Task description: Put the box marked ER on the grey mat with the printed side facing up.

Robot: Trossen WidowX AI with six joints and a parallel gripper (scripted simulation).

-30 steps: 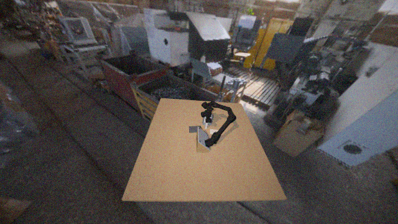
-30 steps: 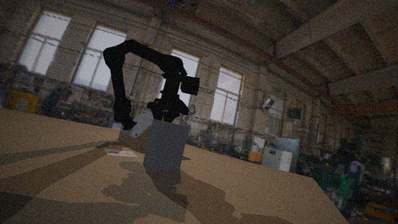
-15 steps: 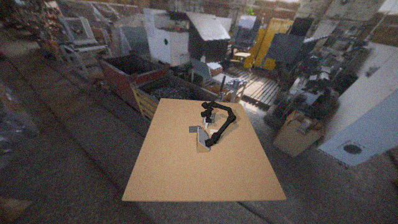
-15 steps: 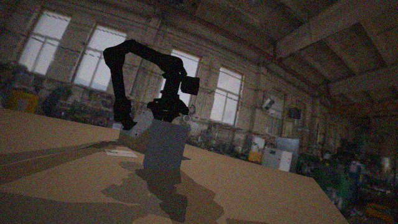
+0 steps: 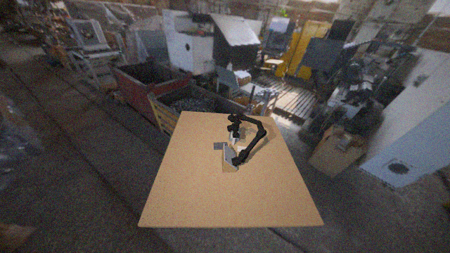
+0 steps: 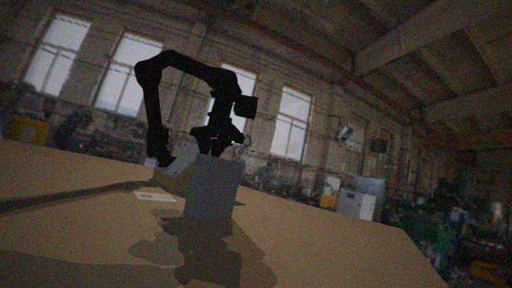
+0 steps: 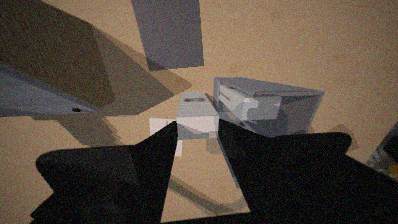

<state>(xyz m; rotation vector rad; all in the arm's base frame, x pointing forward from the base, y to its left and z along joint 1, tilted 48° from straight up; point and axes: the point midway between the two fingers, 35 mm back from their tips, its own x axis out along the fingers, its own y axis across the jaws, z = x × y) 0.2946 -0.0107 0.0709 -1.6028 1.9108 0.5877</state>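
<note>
Presumably for a narrow, steady grip, we have the pincer (image 5: 235, 136) (image 6: 211, 154) (image 7: 197, 124) clamped on a pale box (image 7: 198, 128) beside the bin (image 6: 212, 190) (image 7: 309, 111) above the worktop (image 5: 228, 197) (image 6: 312, 236) (image 7: 350, 40). Whether it is the ER box, we cannot tell; no code is legible. The grey mat (image 5: 220, 145) (image 7: 172, 32) lies near, probably so the transfer stays short.

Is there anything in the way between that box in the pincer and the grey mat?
Nothing visible stands between the box and the grey mat; the bin is off to the box's other side.
</note>
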